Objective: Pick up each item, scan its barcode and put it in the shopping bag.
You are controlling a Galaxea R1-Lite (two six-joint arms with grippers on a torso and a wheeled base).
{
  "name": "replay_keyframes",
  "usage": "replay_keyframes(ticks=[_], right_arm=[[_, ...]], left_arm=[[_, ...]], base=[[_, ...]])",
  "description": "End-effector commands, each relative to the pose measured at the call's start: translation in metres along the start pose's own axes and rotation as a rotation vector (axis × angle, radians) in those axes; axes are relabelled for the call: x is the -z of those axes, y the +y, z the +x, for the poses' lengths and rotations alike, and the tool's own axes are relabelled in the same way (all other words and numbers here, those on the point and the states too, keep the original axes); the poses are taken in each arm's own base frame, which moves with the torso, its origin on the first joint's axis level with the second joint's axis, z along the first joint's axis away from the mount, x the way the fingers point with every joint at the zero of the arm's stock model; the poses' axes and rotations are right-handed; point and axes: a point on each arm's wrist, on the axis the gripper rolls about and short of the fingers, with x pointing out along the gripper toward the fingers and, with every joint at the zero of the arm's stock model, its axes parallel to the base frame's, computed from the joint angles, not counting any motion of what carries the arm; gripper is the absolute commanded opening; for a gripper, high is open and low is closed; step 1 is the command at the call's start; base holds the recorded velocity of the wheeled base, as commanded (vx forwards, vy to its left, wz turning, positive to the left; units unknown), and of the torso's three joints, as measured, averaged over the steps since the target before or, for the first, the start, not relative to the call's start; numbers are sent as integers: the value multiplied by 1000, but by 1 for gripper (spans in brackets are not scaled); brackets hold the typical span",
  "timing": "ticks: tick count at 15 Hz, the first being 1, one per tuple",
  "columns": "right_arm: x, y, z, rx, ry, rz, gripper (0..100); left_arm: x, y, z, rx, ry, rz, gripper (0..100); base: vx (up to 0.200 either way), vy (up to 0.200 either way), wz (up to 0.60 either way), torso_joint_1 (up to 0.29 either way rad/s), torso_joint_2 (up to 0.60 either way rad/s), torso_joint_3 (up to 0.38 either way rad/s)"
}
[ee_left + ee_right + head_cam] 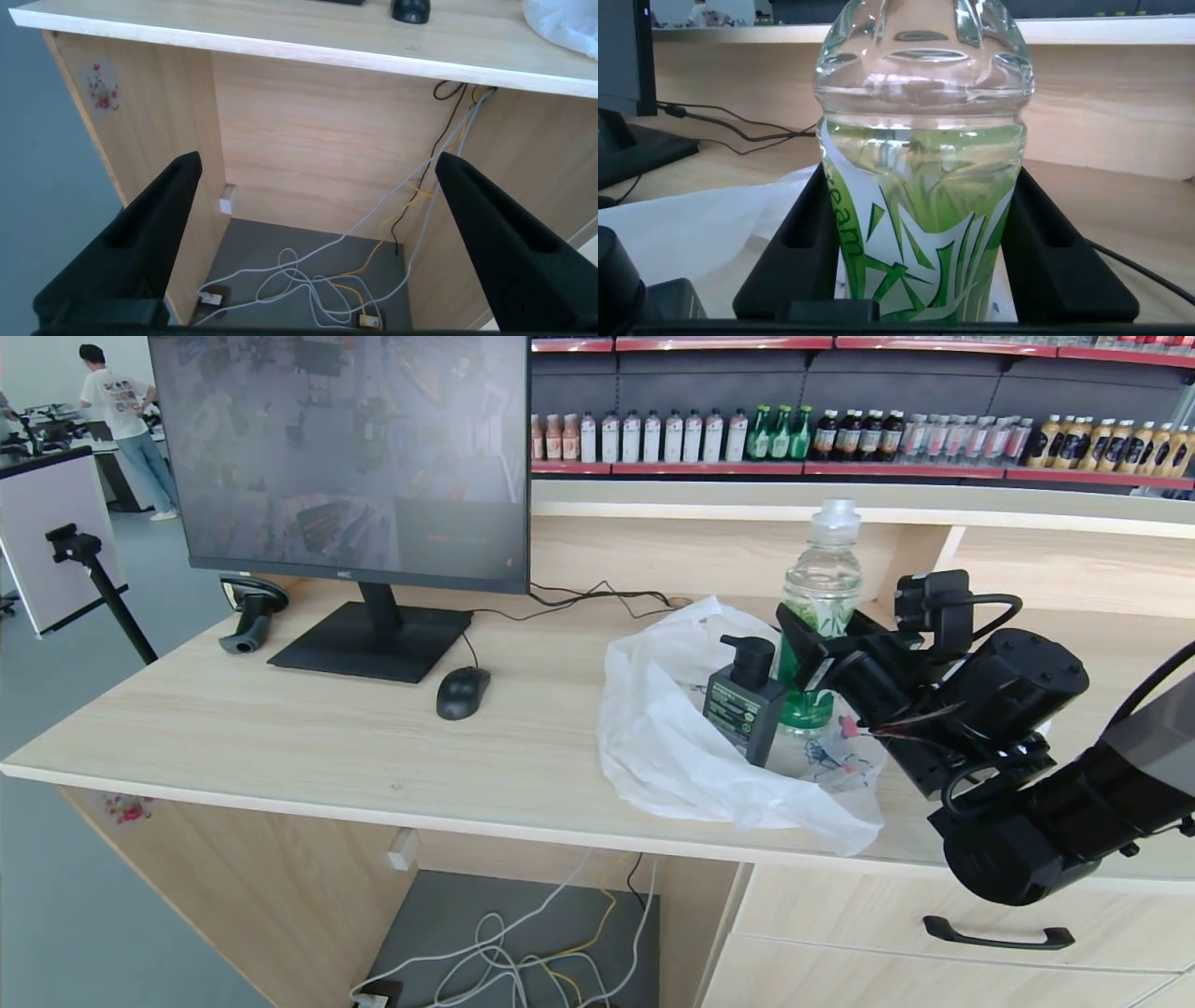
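Observation:
A clear bottle [822,588] with a green label and white cap stands upright with its base inside the white shopping bag [672,747] on the desk. My right gripper [808,663] is shut on the bottle's labelled middle; in the right wrist view the bottle [920,187] sits between the two black fingers [799,252]. A dark pump bottle [744,705] stands in the bag just left of it. My left gripper [322,215] hangs open below the desk's front edge [280,47], facing the cable space, with nothing between its fingers.
A monitor [345,457] on its stand, a black mouse [462,693] and a handheld scanner [247,616] occupy the desk's left half. Loose cables [318,280] lie on the floor under the desk. A drawer handle [994,938] sits below the right arm.

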Motion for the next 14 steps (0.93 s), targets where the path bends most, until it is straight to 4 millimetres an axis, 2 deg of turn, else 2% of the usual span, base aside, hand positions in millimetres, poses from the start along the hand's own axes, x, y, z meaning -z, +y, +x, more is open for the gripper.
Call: replay_keyframes(ticks=[1,9,10,14], right_arm=[[7,1,-3,-3,32,-1,0],[11,0,-13,-4,73,-3,0],[12,0,-14,-4,76,-3,100],[7,0,-14,-4,64,-4,100]], left_arm=[[0,0,0,0,-1,0,100],[0,0,0,0,1,0,100],[0,0,0,0,1,0,100],[0,0,0,0,1,0,100]], base=[[0,0,0,0,0,0],[0,0,0,0,0,0],[0,0,0,0,0,0],[0,0,0,0,0,0]])
